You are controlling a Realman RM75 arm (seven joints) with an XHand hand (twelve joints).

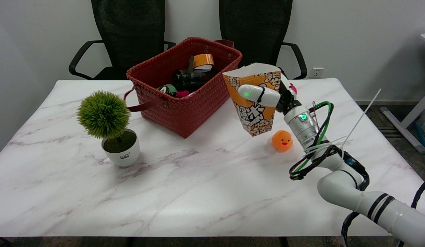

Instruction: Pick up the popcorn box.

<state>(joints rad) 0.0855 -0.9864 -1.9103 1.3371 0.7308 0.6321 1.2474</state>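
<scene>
Count: one popcorn box, one red woven basket, one potted plant, one orange rubber duck and two black chairs are seen, with one working arm.
Popcorn box: it is held in the air, tilted, above the worktop, just right of the basket and above-left of the duck; its open top is turned up and only part of its inside can be seen.
Right hand: the box is gripped by it, with one white finger laid across the printed front and the rest of the fingers hidden behind the box.
Right arm: it is brought in from the lower right, wrapped in black and green cables, with a white cable tie sticking out.
Basket contents: a roll of orange tape, a dark object, something green and something pink are held inside; what these last three are cannot be told.
Basket position: it is set at the back middle of the worktop, with a handle hanging on its near-left side.
Plant: a round green tuft is carried in a white pot, set left of the basket and apart from it.
Duck: it is placed on the worktop near the arm's wrist.
Open room: the whole near half of the marble worktop is left bare, as is the far left corner.
Edges: the basket stands near the back edge; the chairs are pushed in behind it.
</scene>
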